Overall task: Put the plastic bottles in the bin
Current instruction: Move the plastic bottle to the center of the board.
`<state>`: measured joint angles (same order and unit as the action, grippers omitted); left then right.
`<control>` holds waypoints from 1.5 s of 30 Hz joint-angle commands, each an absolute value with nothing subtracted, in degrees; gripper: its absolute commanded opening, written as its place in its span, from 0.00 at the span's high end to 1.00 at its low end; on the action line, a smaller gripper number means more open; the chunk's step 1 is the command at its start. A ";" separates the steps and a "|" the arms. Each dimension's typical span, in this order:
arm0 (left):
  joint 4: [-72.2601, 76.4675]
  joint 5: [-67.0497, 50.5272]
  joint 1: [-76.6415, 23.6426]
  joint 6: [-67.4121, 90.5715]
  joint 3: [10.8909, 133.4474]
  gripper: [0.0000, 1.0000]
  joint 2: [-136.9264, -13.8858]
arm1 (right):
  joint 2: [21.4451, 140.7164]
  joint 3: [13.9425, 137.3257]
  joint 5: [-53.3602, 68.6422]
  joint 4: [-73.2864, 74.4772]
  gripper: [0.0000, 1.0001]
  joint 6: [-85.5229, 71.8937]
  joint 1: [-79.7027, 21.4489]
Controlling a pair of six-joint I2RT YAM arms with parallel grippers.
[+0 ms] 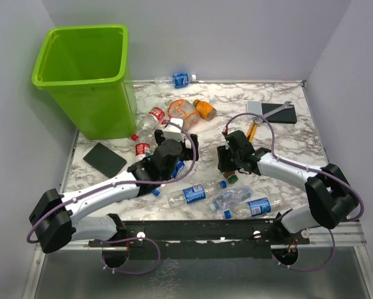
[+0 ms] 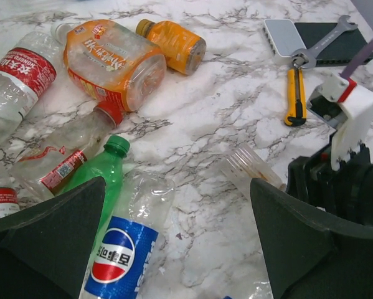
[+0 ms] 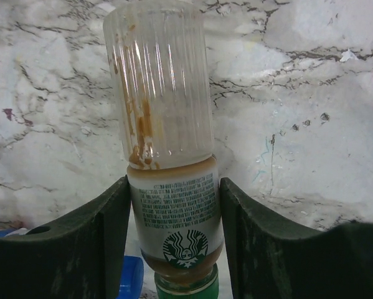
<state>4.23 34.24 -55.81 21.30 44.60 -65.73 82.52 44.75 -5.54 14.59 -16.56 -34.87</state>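
The lime-green bin [image 1: 102,106] stands at the back left. My right gripper [image 3: 175,249] is opening around a Starbucks bottle [image 3: 174,205] with a green cap; in the top view this gripper [image 1: 228,163] is right of centre. My left gripper [image 2: 180,249] is open and empty, over a Pepsi bottle [image 2: 121,255] and a green bottle [image 2: 105,171]; in the top view it [image 1: 185,149] is at mid-table. Orange bottles [image 1: 205,109] and red-labelled clear ones [image 1: 152,118] lie near the bin. Three blue-capped bottles [image 1: 189,194] lie at the front.
A black pad [image 1: 104,159] lies front of the bin. At the back right are another black pad [image 1: 279,115], a white box [image 1: 256,107], a wrench [image 2: 323,43] and a yellow-handled tool [image 2: 295,93]. One bottle [image 1: 177,80] lies past the table's back edge.
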 commanded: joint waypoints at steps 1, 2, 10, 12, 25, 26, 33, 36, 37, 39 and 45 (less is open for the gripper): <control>4.78 26.17 -50.83 24.27 48.76 0.01 -71.84 | 84.59 45.01 -7.91 13.68 0.38 -18.64 -34.98; 4.99 25.54 -50.25 24.22 49.47 0.01 -73.21 | 84.30 44.55 -8.15 13.55 0.32 -19.08 -34.98; 6.73 21.43 -47.25 20.69 55.81 0.01 -82.82 | 73.03 44.87 -10.82 17.74 0.09 -24.79 -34.97; 7.33 18.90 -46.44 19.18 58.97 0.01 -85.73 | 68.63 43.68 -8.33 17.59 0.10 -27.09 -34.98; 9.63 -2.94 -44.14 15.49 79.08 0.42 -110.95 | 58.61 24.55 5.84 1.77 0.55 -42.00 -35.24; 9.74 -3.43 -44.12 15.53 80.45 0.48 -112.73 | 58.19 24.04 5.05 1.76 0.55 -42.28 -35.24; 9.89 -5.71 -44.12 18.08 84.32 0.65 -121.05 | 60.84 22.98 0.38 2.63 0.55 -44.84 -35.24; 10.82 -6.14 -44.14 18.75 82.78 0.66 -122.16 | 63.54 22.81 -1.43 1.38 0.51 -46.26 -35.24; 10.75 -6.41 -44.12 18.82 82.44 0.67 -122.47 | 64.47 22.91 -1.56 0.73 0.50 -46.73 -35.24; 10.32 -7.11 -44.12 18.84 81.99 0.68 -123.00 | 66.48 23.37 -1.69 0.44 0.47 -47.15 -35.31; 10.22 -5.81 -44.12 19.06 77.02 0.70 -120.52 | 69.43 25.34 -4.59 -0.86 0.40 -47.85 -34.39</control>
